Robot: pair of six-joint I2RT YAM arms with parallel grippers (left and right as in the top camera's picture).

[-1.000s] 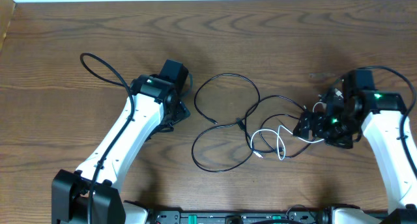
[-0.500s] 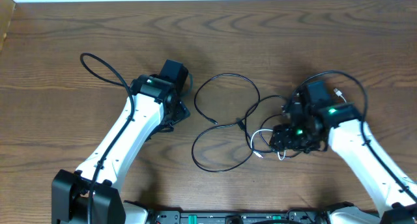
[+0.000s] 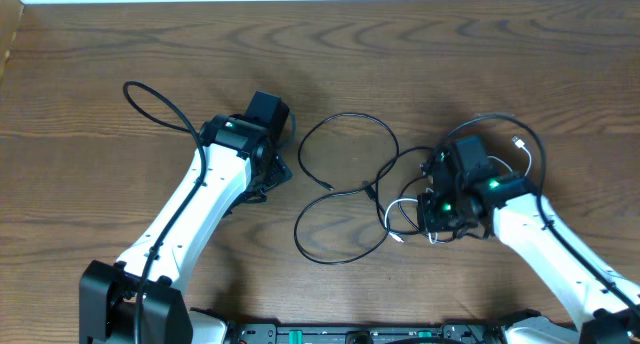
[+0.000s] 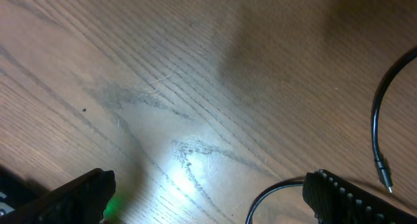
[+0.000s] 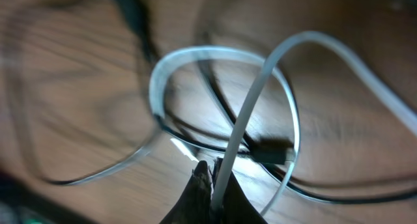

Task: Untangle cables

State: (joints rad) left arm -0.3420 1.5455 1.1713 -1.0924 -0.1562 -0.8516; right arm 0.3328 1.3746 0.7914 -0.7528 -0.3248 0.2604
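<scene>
Right end effector [image 5: 212,188] newly leftward, tight on white cable [image 5: 251,113]; left end effector [image 4: 208,190] wide.

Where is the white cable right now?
The white cable lies right of centre in the overhead view, tangled with the black cables, with the right pincer shut on it.

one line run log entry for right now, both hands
right hand: shut on white cable | left hand: open, over table, holding nothing | black cable: end beside left hand | state: not yet untangled
</scene>
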